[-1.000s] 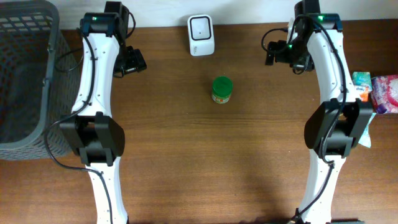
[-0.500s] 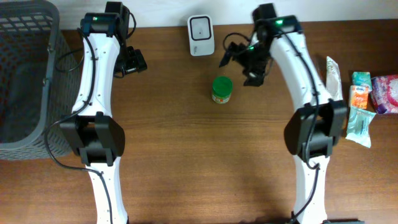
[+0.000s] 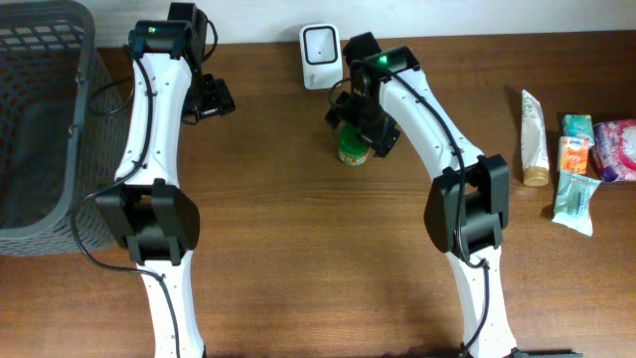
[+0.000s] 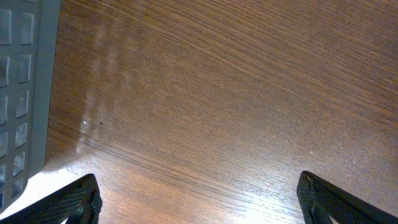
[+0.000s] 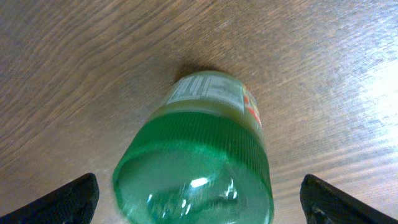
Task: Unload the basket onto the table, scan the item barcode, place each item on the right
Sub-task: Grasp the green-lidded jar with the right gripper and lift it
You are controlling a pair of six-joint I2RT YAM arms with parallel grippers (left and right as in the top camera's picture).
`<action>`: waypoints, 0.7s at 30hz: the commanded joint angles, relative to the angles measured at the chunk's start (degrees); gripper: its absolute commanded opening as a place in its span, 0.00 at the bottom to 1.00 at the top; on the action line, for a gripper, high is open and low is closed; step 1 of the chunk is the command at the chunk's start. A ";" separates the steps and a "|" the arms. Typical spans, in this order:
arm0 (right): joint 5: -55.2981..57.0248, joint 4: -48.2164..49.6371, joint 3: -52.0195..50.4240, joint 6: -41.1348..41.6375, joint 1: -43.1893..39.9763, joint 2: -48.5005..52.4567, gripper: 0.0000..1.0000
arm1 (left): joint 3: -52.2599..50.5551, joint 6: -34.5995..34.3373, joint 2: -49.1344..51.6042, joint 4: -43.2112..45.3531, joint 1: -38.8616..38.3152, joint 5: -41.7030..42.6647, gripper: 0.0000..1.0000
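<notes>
The item is a small jar (image 3: 350,153) with a green lid and a white and orange label, upright on the wooden table a little in front of the white scanner (image 3: 321,56). My right gripper (image 3: 361,127) hangs right over it. In the right wrist view the jar's lid (image 5: 193,177) fills the space between the two black fingertips (image 5: 73,200), which stand wide apart and clear of it; the gripper (image 5: 199,208) is open. My left gripper (image 3: 212,97) hovers open at the back left, and in its wrist view the gripper (image 4: 202,205) has bare wood beneath it and the basket's wall at the left edge.
A grey mesh basket (image 3: 40,129) stands at the left edge, its wall (image 4: 25,93) close to the left gripper. At the far right lie a tube (image 3: 534,124), small packets (image 3: 575,159) and a pink pack (image 3: 616,149).
My right arm has swung from the back right leftward across the table and now sits over the jar. The tube it was hiding now shows. The left arm and jar have not moved.
</notes>
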 commanded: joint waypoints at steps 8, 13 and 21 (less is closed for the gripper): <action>3.80 3.26 -4.85 0.48 -0.17 -0.04 0.84 | -0.28 0.72 -0.24 0.07 0.11 -0.63 0.99; 0.63 3.08 -4.83 0.46 -0.17 -0.13 0.84 | -0.28 0.72 -0.24 0.09 0.11 -0.63 0.99; -0.48 2.14 -3.69 -1.07 -0.17 -0.17 0.64 | -0.28 0.72 -0.24 0.09 0.11 -0.63 0.99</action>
